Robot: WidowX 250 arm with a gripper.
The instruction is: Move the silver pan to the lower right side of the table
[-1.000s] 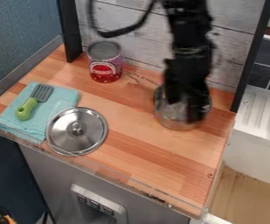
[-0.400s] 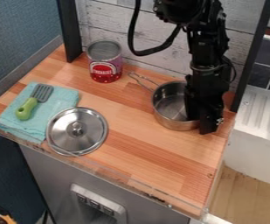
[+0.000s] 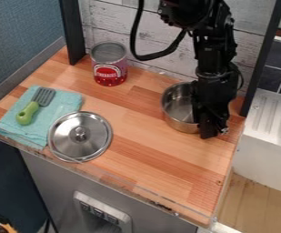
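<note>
Pan sits upright at the back right of the table; gripper is down at its right side. Whether it grips the rim, cannot tell. Step in hand, as judged: securing or starting the shift. Next: draw the pan toward the front right corner, level, short of the edge. Also on table: 1 can, lid, cloth bearing a spatula. Plank wall behind.

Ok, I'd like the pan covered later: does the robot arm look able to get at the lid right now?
Probably yes: nothing covers the lid or its knob, and nothing stands between it and the pan, where the end effector is.
</note>
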